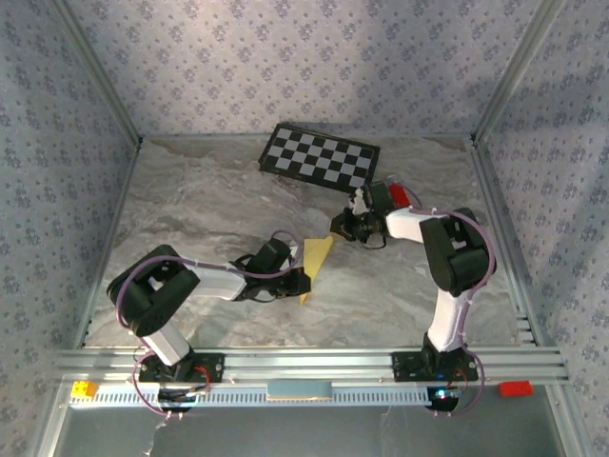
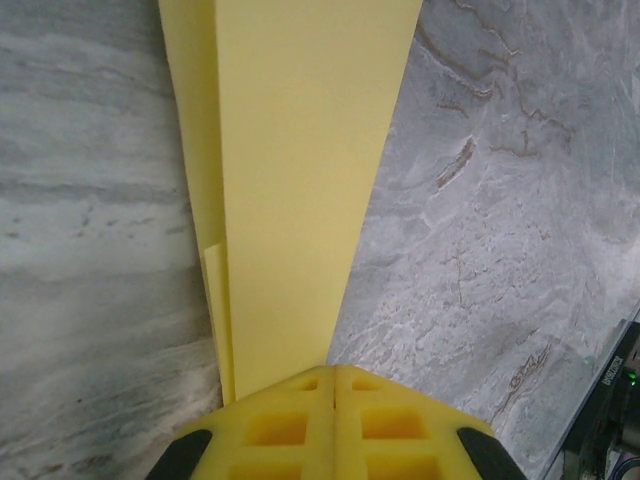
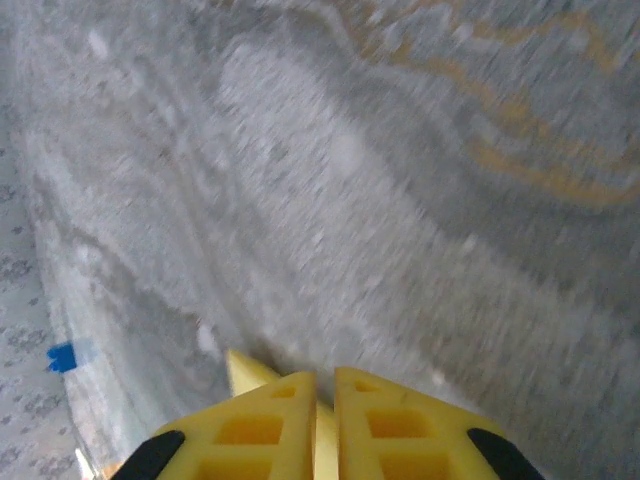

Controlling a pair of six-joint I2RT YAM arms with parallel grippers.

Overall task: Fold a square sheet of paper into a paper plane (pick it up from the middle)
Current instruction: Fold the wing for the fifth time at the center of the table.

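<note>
Pale-yellow paper, folded to a long taper with lengthwise creases: the paper plane (image 1: pixel 317 259) lies mid-desk (image 1: pixel 190 219) between the two arms, narrow end near, wide end far.

Left gripper (image 2: pixel 333 385): jaws closed on the narrow end.

Right gripper (image 3: pixel 322 390), at the far wide corner: jaws nearly together, with a yellow sliver in the gap. The view is blurred, so I cannot tell if it grips.

Handling, judged: very light and thin, stiffer along the creases, floppy at loose flaps, easily crumpled or slid. Best held flat on the stacked centre fold.
</note>
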